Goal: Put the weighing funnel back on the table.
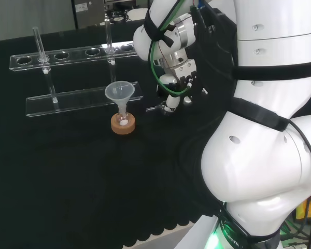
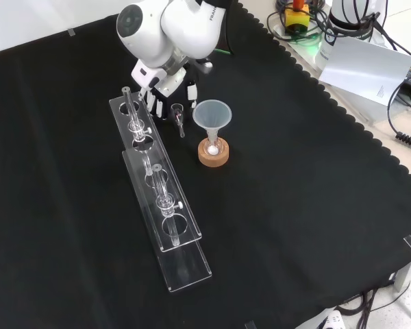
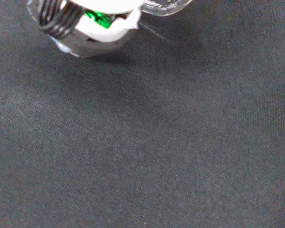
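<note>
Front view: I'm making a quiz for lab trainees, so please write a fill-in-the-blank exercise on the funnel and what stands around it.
The funnel stands mouth up with its stem in a small ____. The stand beneath it is a ring of ____. In the front view the clear rack lies to the ____ of the funnel. The cloth is ____.
Missing words: flask; cork; left; black.

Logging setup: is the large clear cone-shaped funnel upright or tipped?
Upright: the funnel stands mouth up, stem in the small flask on a cork ring.
</note>
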